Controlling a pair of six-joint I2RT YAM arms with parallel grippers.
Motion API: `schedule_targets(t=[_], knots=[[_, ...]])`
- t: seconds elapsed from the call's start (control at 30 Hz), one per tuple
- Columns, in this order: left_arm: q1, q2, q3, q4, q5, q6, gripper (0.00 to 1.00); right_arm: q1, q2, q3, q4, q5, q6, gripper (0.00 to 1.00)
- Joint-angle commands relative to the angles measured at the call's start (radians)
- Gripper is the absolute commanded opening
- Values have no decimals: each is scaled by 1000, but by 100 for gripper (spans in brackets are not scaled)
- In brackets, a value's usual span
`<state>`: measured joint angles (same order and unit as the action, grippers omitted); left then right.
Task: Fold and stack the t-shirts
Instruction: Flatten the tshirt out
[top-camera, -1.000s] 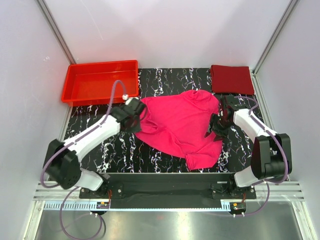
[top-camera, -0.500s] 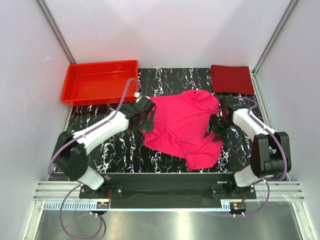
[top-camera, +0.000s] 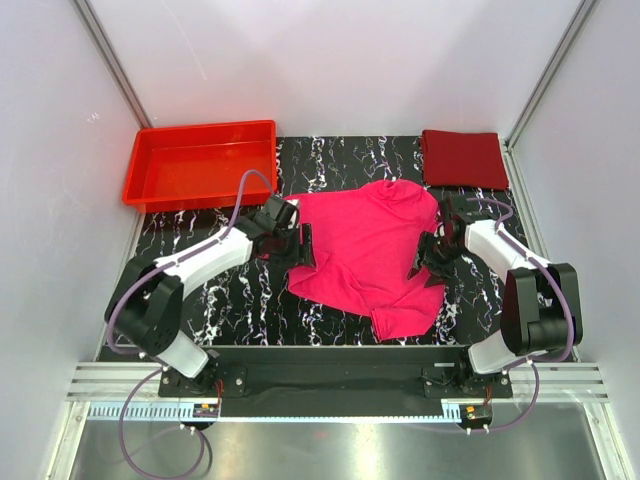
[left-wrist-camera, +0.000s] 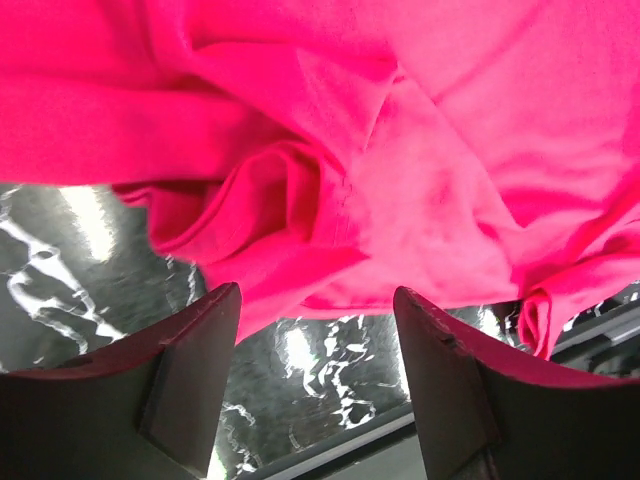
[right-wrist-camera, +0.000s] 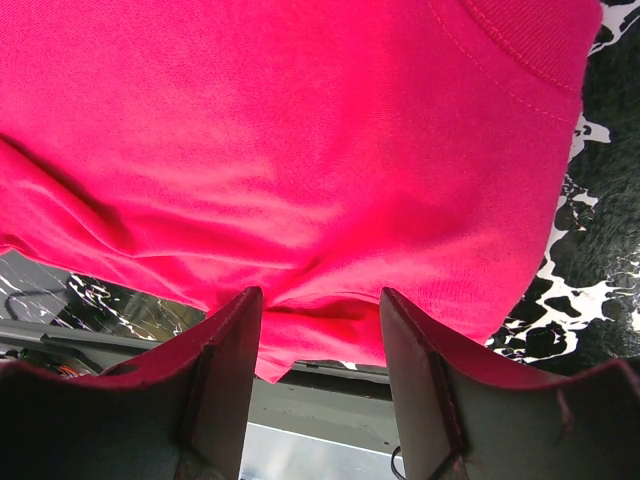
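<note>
On marbled table (top-camera: 330, 160): pink t-shirt (top-camera: 365, 250) rumpled; maroon t-shirt (top-camera: 463, 158) folded, far-right corner.

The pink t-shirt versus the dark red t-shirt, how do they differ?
The pink t-shirt lies spread and rumpled centrally; the dark red t-shirt sits folded flat at the far right corner. The pink t-shirt covers more area than the dark red t-shirt. Both are plain.

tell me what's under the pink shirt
The pink shirt lies crumpled on the black marbled table, which shows all around it. Anything else beneath the cloth is covered, so I cannot tell.
</note>
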<state>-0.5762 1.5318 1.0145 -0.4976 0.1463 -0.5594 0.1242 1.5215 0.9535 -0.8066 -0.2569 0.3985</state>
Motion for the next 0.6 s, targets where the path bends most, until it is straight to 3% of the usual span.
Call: schedule_targets(t=[0.0,0.57], knots=[[24,57,61,61,64,-66,68,0,-43,5,4,-18,0,58],[59,191,150,74,118,-149,50,0,-38,-2,7,-18,0,58]])
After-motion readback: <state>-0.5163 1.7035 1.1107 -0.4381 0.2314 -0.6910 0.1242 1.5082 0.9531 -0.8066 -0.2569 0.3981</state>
